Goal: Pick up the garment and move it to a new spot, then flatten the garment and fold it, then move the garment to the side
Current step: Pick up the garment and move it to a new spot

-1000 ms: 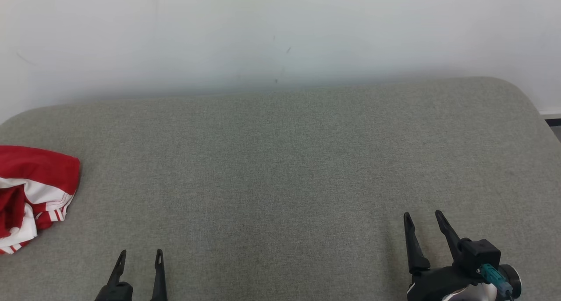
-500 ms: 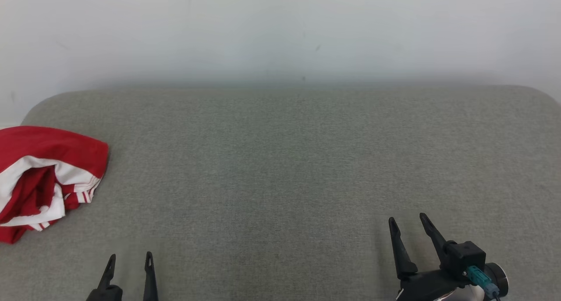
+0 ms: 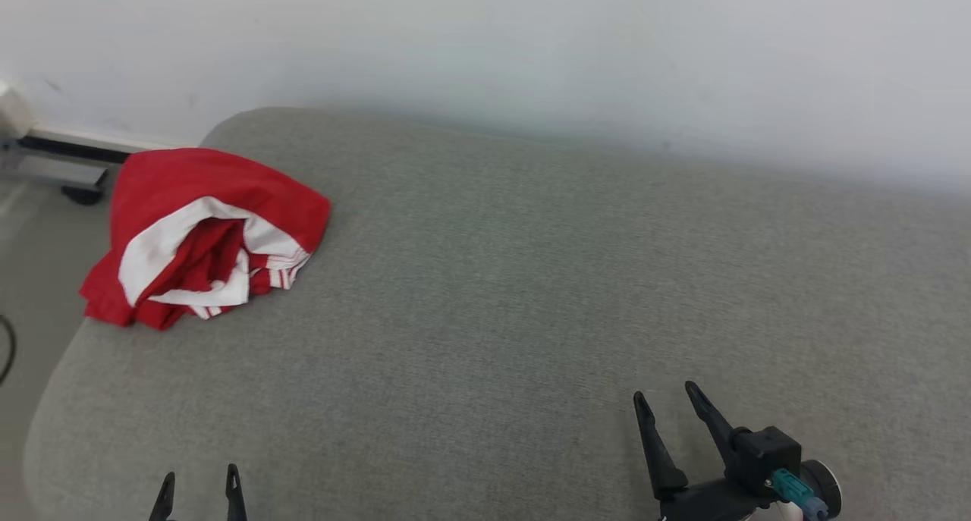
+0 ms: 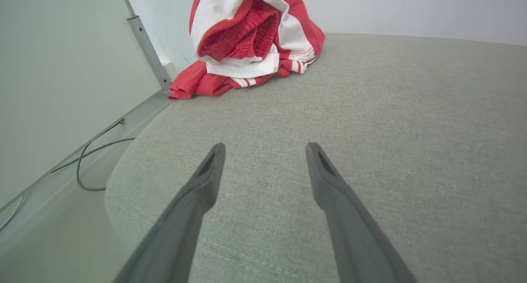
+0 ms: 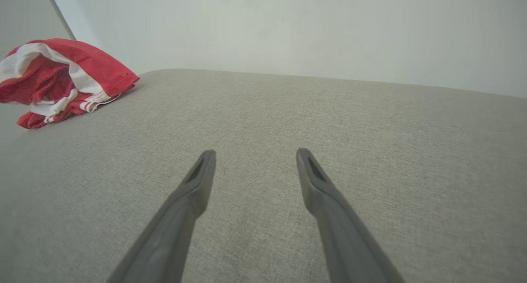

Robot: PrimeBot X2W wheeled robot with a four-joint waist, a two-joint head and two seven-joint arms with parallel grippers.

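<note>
The garment (image 3: 205, 236) is a crumpled red and white heap lying near the far left corner of the grey padded surface (image 3: 531, 293), partly over its left edge. The left wrist view has the garment (image 4: 251, 36) straight ahead, well beyond the fingers. It lies far off to the left as the garment (image 5: 61, 77) in the right wrist view. My left gripper (image 3: 197, 479) stands open at the lower left with nothing between its fingers. My right gripper (image 3: 667, 403) is open too, low over the bare surface at the lower right.
A pale wall (image 3: 531, 51) runs close behind the padded surface. Left of the surface the floor (image 4: 49, 200) drops away, with a dark cable (image 4: 94, 159) and a grey metal rail (image 4: 148, 48) along a wall panel.
The head camera has turned left, so the garment now sits further right and fully in view. Both grippers stay open and low at the near edge.
</note>
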